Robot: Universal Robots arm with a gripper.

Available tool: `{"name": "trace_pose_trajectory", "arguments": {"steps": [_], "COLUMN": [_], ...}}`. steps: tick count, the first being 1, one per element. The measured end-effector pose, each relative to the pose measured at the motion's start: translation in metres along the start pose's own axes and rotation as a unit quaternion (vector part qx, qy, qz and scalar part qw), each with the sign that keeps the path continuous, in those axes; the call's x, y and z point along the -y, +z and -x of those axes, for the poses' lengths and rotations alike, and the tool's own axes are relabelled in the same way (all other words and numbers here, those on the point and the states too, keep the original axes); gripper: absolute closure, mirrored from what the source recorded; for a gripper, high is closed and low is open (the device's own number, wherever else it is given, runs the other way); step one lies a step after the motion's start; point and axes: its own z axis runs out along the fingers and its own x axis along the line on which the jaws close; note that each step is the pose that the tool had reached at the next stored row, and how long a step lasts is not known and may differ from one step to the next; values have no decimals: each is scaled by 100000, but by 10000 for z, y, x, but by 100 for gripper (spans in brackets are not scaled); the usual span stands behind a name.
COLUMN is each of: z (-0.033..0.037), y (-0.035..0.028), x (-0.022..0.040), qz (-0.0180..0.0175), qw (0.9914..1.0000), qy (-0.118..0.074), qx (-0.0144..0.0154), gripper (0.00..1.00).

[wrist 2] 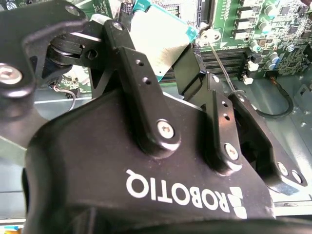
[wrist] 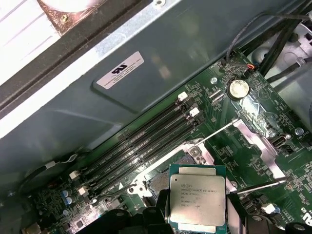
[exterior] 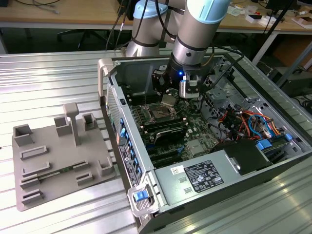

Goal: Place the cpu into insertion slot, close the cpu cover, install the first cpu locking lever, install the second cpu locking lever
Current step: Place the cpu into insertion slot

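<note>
My gripper (exterior: 169,100) is shut on the cpu (exterior: 168,101), a small square chip with a silver-grey top, held by two opposite edges inside the open computer case. In the first wrist view the cpu (wrist: 197,199) hangs between the black fingers (wrist: 155,217), just above and partly over the insertion slot (wrist: 161,183), a dark socket with a silvery rim. The cpu cover (wrist: 259,144), a thin silvery frame, stands swung open beside the slot. Two thin wire levers (wrist: 218,130) stick out, unlatched. The second wrist view shows the cpu (wrist 2: 158,39) from behind the fingers (wrist 2: 127,53).
Long black memory slots (wrist: 141,146) run beside the socket, with the case wall (wrist: 161,68) close behind. A power supply (exterior: 195,178) and bundled cables (exterior: 246,122) fill the exterior view's right. A grey fixture tray (exterior: 58,161) lies outside the case at the left.
</note>
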Motion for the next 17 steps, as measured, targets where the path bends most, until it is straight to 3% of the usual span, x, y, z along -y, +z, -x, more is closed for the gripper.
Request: {"name": "trace_pose_trajectory", "arguments": {"steps": [17], "z": [0], "y": [4], "x": [0], "qz": [42], "qw": [99975], "qy": [2240], "qx": [193], "gripper": [45]}}
